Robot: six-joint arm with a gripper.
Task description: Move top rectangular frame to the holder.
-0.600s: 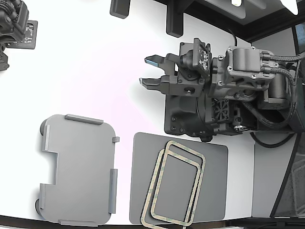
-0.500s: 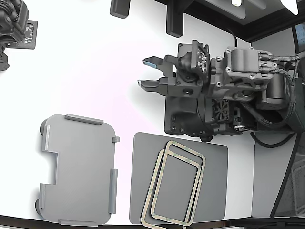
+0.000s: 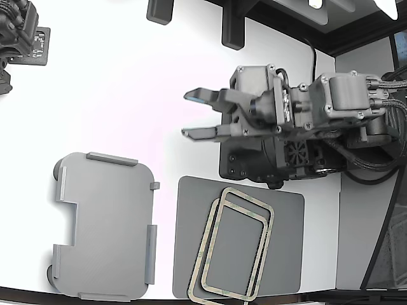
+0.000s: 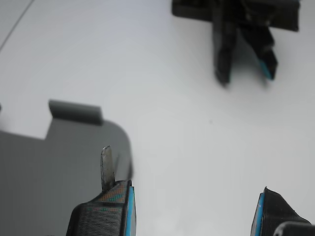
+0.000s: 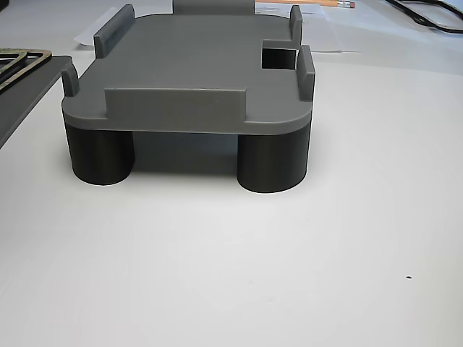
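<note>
The top frame is seen lying flat on a dark mat near the lower edge of the exterior view, stacked on a second frame that is offset slightly toward that view's lower left. Its long axis runs nearly up and down the exterior view, tilted a little so that its upper end leans to that view's right. Only a corner of the frames is caught in the other view, on the mat's edge; in the wrist view they are not shown at all.

The holder is placed on the white table, well apart from the frames, at the exterior view's left. Its short dark cylindrical legs are revealed only in the other view, where the plate, its raised tabs and notch are seen from low down. A corner of the holder is picked up in the wrist view.

The gripper is held above bare table, above the mat in the exterior view, pointing toward that view's left. Its jaws are spread wide with nothing between them, and the blue-edged fingertips are seen far apart in the wrist view.
</note>
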